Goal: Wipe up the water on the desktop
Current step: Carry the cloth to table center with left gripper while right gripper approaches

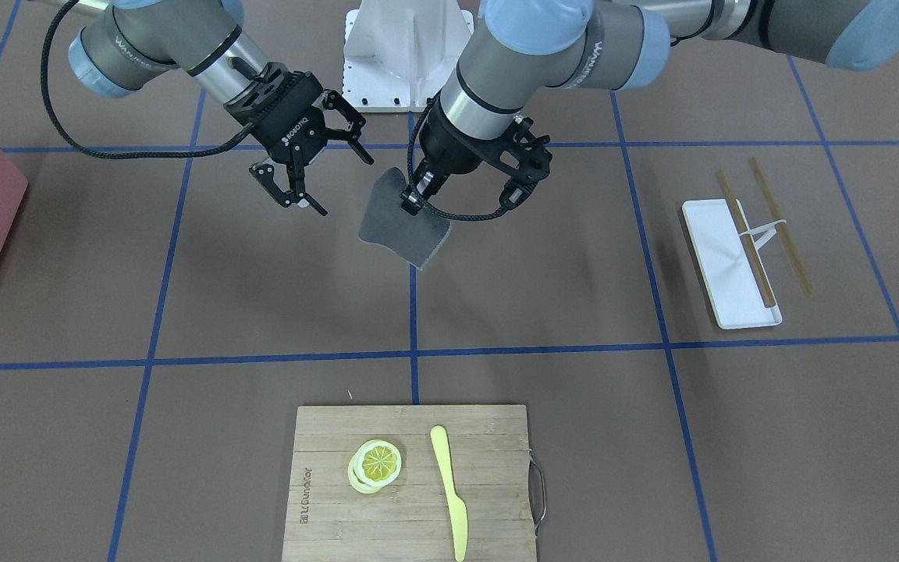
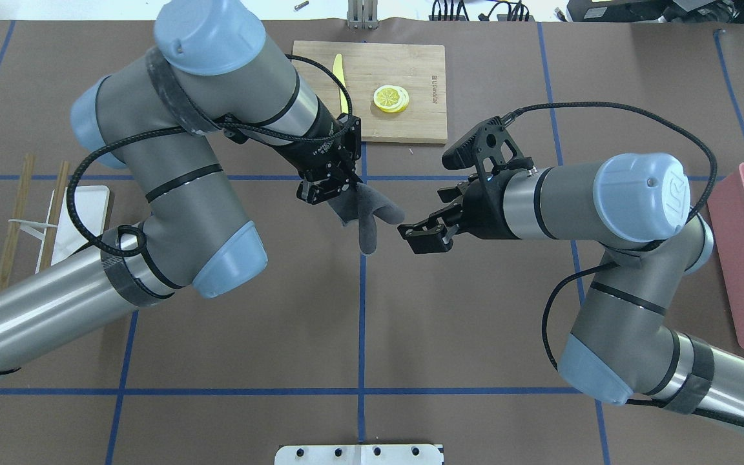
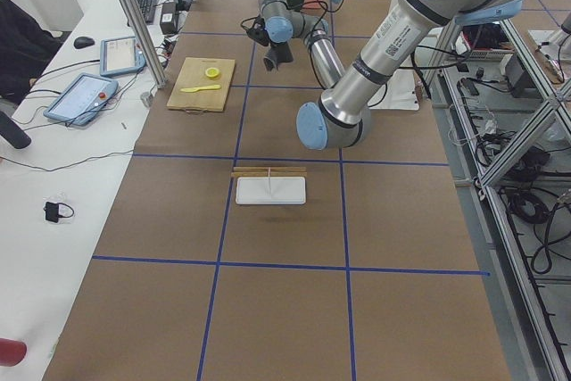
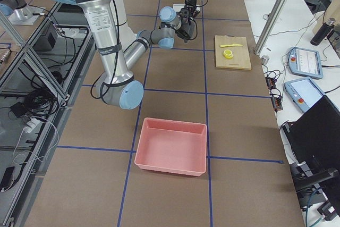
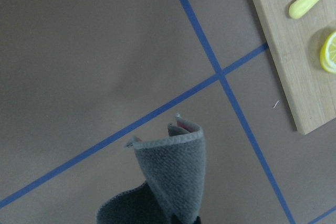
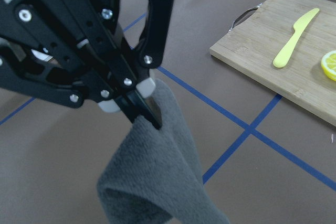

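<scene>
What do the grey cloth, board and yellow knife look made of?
Grey cloth: soft looped fabric, likely microfibre or terry; it droops and shows a stitched hem. Board: bamboo or wood, matte, visible strip grain. Yellow knife: probably plastic, smooth single-colour.

Grey arms [image 2: 185, 194], pale-blue joint caps [image 2: 640, 187], black braided cables [image 2: 604, 106], black jaws.
</scene>
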Tool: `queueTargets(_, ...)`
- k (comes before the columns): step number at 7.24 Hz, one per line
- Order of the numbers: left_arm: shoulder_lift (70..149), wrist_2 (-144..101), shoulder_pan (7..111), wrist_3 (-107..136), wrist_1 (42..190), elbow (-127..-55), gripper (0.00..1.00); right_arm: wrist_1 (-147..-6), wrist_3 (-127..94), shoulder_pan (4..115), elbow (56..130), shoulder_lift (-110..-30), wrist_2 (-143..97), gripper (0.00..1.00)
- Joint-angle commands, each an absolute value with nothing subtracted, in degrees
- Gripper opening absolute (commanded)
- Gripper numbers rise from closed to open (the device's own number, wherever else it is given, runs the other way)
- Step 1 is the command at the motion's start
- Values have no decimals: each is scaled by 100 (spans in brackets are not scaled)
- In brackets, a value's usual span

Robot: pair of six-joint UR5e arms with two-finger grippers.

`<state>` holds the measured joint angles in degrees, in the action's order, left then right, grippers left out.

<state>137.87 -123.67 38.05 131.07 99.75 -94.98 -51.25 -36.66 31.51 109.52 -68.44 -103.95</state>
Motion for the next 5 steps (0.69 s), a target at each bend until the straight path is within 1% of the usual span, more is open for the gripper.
queueTargets(1, 13887, -12419, 3674, 13113, 9976, -9475, 0, -5124, -3665, 3032, 10942, -6820, -10292, 100)
queueTargets(2, 13930, -12428, 3648, 13122, 9976, -9483, 0, -5124, -3665, 3024, 10942, -6820, -10292, 99)
queueTargets(3, 13948, -12428, 3630, 13122, 9976, -9483, 0, -5124, -3674, 3023, 10942, -6768, -10283, 86)
queueTargets(4, 13948, -12428, 3630, 13122, 9976, -9475, 0, -5115, -3674, 3023, 10951, -6768, -10283, 67)
queueTargets(5, 13913, -12419, 3630, 13105, 9984, -9440, 0, -5115, -3674, 3023, 10942, -6776, -10292, 54)
